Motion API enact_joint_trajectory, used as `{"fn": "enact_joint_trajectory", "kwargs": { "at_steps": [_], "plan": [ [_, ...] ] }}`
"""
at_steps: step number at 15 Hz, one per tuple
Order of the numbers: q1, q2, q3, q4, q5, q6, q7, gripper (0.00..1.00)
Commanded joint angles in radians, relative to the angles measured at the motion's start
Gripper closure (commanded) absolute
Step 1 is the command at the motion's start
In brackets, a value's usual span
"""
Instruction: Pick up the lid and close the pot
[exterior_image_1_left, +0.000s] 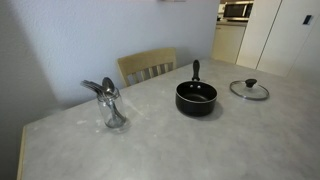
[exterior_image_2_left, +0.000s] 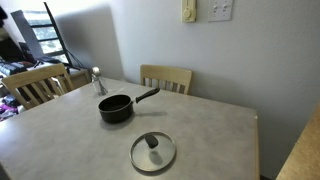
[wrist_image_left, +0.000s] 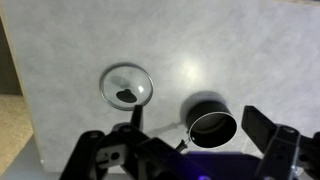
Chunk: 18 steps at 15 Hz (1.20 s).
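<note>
We see the lid (exterior_image_2_left: 152, 151) lying flat on the surface (exterior_image_2_left: 220, 120), near the pot (exterior_image_2_left: 117, 107) but apart from it and closer to 1 edge (the pot sits toward the middle). Bare surface rings both. In the wrist view the claw (wrist_image_left: 182, 148) hangs above them, its 2 fingers (wrist_image_left: 272, 135) spread wide, gripping nothing.

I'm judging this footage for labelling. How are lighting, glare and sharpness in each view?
In both exterior views the light is even and detail soft, the lid hazy-edged; in the wrist view a pale glare patch sits on the table near the pot, and the dark fingers are blurred close up.
</note>
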Motion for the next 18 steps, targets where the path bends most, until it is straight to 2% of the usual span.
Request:
{"fn": "enact_joint_trajectory", "kwargs": {
  "at_steps": [1, 5, 6, 11, 16, 18],
  "plan": [
    [0.053, 0.090, -0.053, 0.044, -0.007, -0.032, -0.182, 0.00],
    [0.068, 0.165, -0.067, 0.080, -0.021, -0.064, -0.379, 0.00],
    [0.027, 0.113, -0.036, 0.025, 0.010, -0.024, -0.308, 0.00],
    [0.031, 0.165, -0.035, 0.051, -0.006, -0.025, -0.387, 0.00],
    [0.029, 0.276, -0.052, 0.040, -0.138, 0.114, -0.546, 0.00],
    [0.028, 0.332, -0.063, 0.048, -0.138, 0.200, -0.598, 0.00]
  ]
}}
